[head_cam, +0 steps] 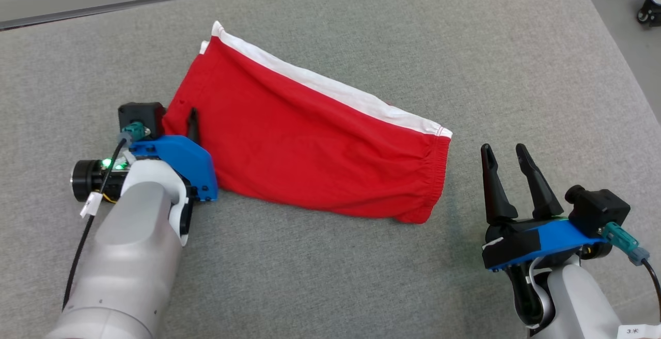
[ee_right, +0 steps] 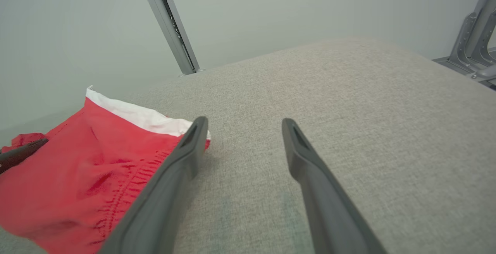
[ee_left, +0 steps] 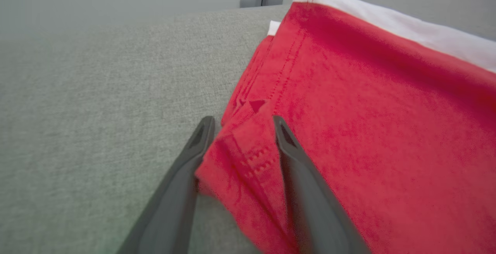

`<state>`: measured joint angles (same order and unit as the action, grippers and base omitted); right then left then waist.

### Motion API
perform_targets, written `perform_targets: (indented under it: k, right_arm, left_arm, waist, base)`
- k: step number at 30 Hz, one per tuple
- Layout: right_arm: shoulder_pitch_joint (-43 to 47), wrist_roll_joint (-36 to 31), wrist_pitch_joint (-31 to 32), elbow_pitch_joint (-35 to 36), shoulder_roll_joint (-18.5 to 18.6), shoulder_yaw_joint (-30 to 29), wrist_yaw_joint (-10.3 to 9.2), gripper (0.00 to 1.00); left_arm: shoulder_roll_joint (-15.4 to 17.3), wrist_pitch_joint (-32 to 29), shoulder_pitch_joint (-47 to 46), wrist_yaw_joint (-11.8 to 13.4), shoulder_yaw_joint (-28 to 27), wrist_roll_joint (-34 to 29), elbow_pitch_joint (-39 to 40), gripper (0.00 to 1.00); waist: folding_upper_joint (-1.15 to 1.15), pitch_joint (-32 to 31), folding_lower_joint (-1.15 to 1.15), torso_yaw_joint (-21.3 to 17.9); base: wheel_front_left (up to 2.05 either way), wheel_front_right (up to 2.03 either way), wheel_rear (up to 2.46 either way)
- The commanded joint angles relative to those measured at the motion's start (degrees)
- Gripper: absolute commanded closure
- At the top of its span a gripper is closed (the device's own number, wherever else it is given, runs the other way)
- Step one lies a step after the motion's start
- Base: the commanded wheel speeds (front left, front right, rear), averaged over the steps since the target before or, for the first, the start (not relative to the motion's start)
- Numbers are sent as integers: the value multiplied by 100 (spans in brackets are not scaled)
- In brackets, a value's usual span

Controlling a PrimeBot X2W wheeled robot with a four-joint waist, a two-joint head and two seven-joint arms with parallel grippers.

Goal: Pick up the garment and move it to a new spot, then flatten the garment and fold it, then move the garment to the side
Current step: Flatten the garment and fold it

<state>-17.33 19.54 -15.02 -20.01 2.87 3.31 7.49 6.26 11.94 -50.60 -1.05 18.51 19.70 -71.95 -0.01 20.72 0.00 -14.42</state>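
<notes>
Lying folded in a long slab, the red cloth shorts (head_cam: 310, 142) stretch between your two pincers on the grey woven cushion surface (head_cam: 361, 277), with the white band (head_cam: 330, 88) running along the edge farthest from both.

Your left pincer (ee_left: 242, 124) is down at the leg end. Its two dark fingers stand apart and straddle the stitched hem corner (ee_left: 252, 157): one finger is on bare cushion just outside the cloth, the other rests on top of the red fabric. The jaws are spread, not yet pinching, so the corner sits between them ungripped. That placement looks chosen to catch every folded layer at once when you close.

Your right pincer (head_cam: 503, 153) hovers with fingers wide apart and nothing between them. The gathered waistband (head_cam: 439, 173) lies just off its left finger, near but not touching, and bare cushion lies ahead of it.

You seem to be still straightening and folding the shorts, not yet moving them aside. A one-corner grip may let the fold slide open as you drag, so consider bringing the right pincer onto the waistband before you straighten the shorts.
</notes>
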Motion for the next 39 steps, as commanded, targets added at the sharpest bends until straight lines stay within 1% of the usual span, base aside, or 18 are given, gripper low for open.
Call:
perform_targets:
  k: [1, 6, 11, 16, 22, 23, 25, 26, 28, 31, 33, 35, 39]
  right_arm:
    - [51, -39, -21, 5, 11, -4, 1, 0]
    - [162, -189, -22, -15, 12, -88, 1, 0]
    - [418, -365, -21, -93, 11, -185, 2, 0]
    - [668, -461, -21, -202, 12, -225, 1, 0]
    - [833, -540, -22, -279, 11, -237, 2, 0]
    - [838, -557, -22, -302, 11, -224, 1, 0]
    - [847, -580, -22, -339, 13, -184, 1, 0]
    - [847, -580, -22, -339, 13, -184, 1, 0]
    - [861, -602, -22, -362, 13, -150, 1, 0]
    - [839, -641, -21, -385, 12, -62, 1, 0]
    - [799, -648, -21, -410, 13, -30, 1, 0]
    - [752, -641, -22, -445, 11, 50, 1, 0]
    - [656, -623, -22, -538, 12, 187, 1, 0]
  left_arm:
    - [-36, -42, 173, -35, 23, 27, -74, 100]
    - [-127, 206, 380, 41, -52, 156, 6, 100]
    - [-257, 325, 1002, 65, -207, 377, 306, 100]
    - [-320, 329, 1886, 178, -317, 468, 981, 100]
    - [-337, 331, 2739, 344, -421, 556, 1727, 100]
    - [-338, 332, 2882, 375, -387, 557, 1839, 82]
    - [-334, 332, 3121, 437, -397, 603, 2078, 0]
    - [-334, 332, 3121, 437, -397, 603, 2078, 0]
    - [-337, 333, 3313, 561, -440, 524, 2402, 0]
    - [-337, 333, 3678, 789, -536, 156, 2996, 0]
    - [-336, 332, 3889, 888, -596, -155, 3393, 0]
    - [-337, 332, 4123, 923, -640, -362, 3683, 0]
    - [-339, 332, 4448, 874, -717, -550, 3967, 0]
  waist:
    - [1, -43, 0, 37]
    - [1, -354, 0, 211]
    - [1, -886, 0, 528]
    - [1, -1304, 0, 778]
    - [1, -1550, 0, 955]
    - [1, -1578, 0, 972]
    - [1, -1634, 0, 1000]
    - [1, -1634, 0, 1000]
    - [1, -1678, 0, 1034]
    - [1, -1761, 0, 1095]
    - [1, -1814, 0, 1141]
    - [1, -1878, 0, 1182]
    - [1, -1930, 0, 1298]
  base:
    - [0, 0, 0]
    - [0, 0, 0]
    - [0, 0, 0]
    - [0, 0, 0]
    - [0, 0, 0]
    - [0, 0, 0]
    - [0, 0, 0]
    - [0, 0, 0]
    - [0, 0, 0]
    - [0, 0, 0]
    - [0, 0, 0]
    - [0, 0, 0]
    - [0, 0, 0]
